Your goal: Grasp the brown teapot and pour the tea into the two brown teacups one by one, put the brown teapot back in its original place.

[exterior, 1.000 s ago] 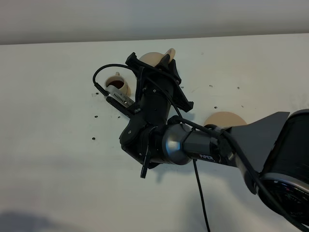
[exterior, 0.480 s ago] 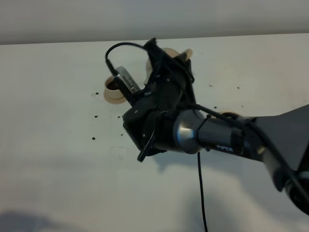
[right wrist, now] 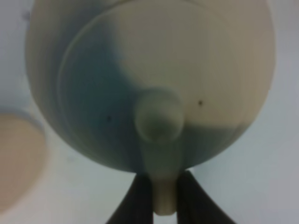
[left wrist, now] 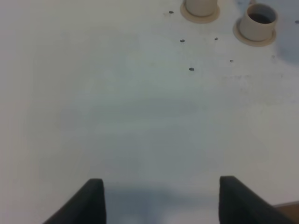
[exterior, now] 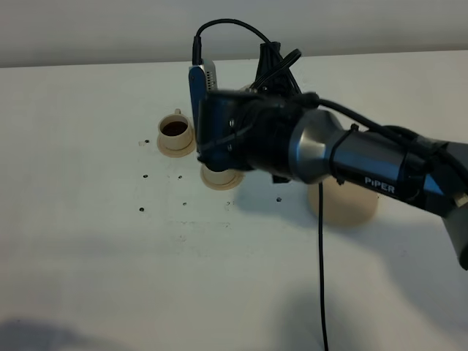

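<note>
The brown teapot [right wrist: 154,79] fills the right wrist view, lid knob facing the camera. My right gripper [right wrist: 163,193] is shut on its loop handle. In the high view the teapot is hidden behind the right arm [exterior: 351,161], which reaches across the middle. One brown teacup [exterior: 175,130] with dark tea stands on its saucer at the back left. The other teacup [exterior: 221,178] is partly covered by the wrist. The original place, a wide tan saucer [exterior: 344,206], lies bare under the arm. My left gripper [left wrist: 163,203] is open over bare table, both teacups [left wrist: 258,22] far ahead of it.
The white table [exterior: 88,241] carries small dark specks [exterior: 142,209] near the cups. The right arm's black cable [exterior: 322,278] hangs down to the front edge. A tan round shape [right wrist: 18,158] shows beside the teapot in the right wrist view; I cannot tell what it is.
The right arm has shifted to the right and its wrist has turned. The teapot went out of sight behind it. The second cup's saucer and the wide saucer came into view.
</note>
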Motion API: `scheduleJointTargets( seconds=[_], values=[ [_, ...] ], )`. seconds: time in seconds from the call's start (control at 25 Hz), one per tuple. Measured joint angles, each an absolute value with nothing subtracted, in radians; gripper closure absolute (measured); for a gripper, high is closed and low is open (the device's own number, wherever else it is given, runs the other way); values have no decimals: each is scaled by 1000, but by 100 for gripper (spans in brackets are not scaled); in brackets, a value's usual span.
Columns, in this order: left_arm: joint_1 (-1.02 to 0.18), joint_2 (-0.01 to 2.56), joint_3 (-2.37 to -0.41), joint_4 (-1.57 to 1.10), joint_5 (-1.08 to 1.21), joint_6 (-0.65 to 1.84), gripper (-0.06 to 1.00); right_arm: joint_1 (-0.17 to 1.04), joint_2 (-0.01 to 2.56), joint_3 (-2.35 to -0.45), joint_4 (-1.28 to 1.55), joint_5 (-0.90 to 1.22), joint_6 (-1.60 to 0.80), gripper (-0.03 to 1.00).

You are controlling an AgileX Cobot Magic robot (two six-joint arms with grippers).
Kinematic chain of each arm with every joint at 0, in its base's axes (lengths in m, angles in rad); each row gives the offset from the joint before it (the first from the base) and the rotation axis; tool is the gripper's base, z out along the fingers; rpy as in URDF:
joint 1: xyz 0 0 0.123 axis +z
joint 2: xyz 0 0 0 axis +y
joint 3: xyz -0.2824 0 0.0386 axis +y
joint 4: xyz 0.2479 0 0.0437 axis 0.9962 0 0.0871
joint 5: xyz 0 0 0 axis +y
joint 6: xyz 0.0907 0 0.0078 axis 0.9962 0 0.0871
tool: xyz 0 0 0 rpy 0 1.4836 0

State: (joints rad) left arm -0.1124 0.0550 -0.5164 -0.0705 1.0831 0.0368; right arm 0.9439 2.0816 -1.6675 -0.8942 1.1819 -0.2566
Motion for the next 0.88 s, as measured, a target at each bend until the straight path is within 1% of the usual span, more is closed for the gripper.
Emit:
scheduleJointTargets(
  seconds=[0.28, 0.6, 0.72, 0.88],
  values=[
    [-112, 55, -516, -71, 1083, 37, 45, 932, 2082, -1759, -671, 1201, -460, 87],
    [-112, 55, -516, -71, 1083, 37, 45, 828, 2081, -1797, -336, 1220, -744, 87],
    [-112, 55, -516, -71, 1083, 37, 45, 787, 2081, -1797, -225, 1220, -774, 87],
    [-112, 55, -516, -71, 1083, 37, 44, 749, 2083, -1797, -187, 1222, -722, 87]
  ],
)
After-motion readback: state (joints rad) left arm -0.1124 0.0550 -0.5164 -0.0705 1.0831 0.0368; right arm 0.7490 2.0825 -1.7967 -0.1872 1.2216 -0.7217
